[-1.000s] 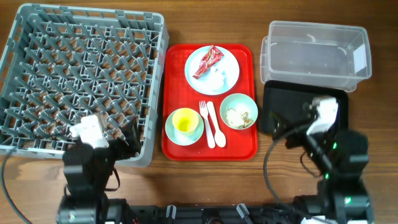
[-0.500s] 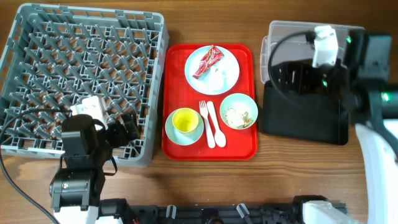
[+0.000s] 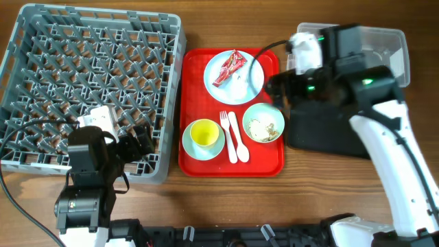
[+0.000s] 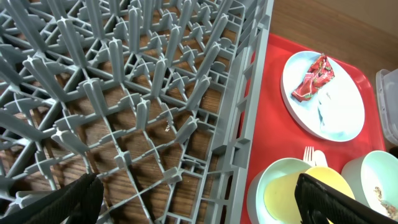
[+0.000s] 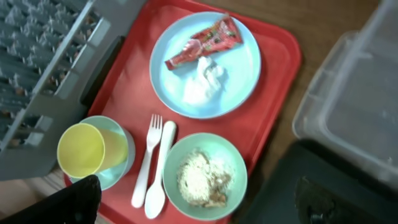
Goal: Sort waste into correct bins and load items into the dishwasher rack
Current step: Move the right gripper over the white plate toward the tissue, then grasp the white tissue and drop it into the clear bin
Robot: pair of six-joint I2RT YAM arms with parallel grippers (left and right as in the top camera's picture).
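Note:
The grey dishwasher rack (image 3: 89, 82) fills the left of the table. A red serving tray (image 3: 267, 161) holds a white plate (image 3: 250, 68) with a red wrapper (image 3: 228, 68) and a white tissue (image 3: 240, 84). Below it are a mint bowl (image 3: 263, 123) of food scraps (image 5: 199, 177), a yellow cup (image 3: 203, 134) in a second bowl, a fork (image 3: 226, 134) and a spoon (image 3: 238, 140). My right gripper (image 3: 280, 89) hangs open above the tray's right edge, just right of the plate. My left gripper (image 3: 140, 144) is open over the rack's near right corner (image 4: 236, 143).
The clear tub (image 3: 377, 55) stands at the back right, partly covered by my right arm. The black tray (image 3: 329, 134) lies in front of it, right beside the serving tray. Bare wooden table runs along the front edge.
My right arm rose from the front right, passed over the tub and black tray, and now reaches left over the red serving tray. The left arm shifted slightly, then held still.

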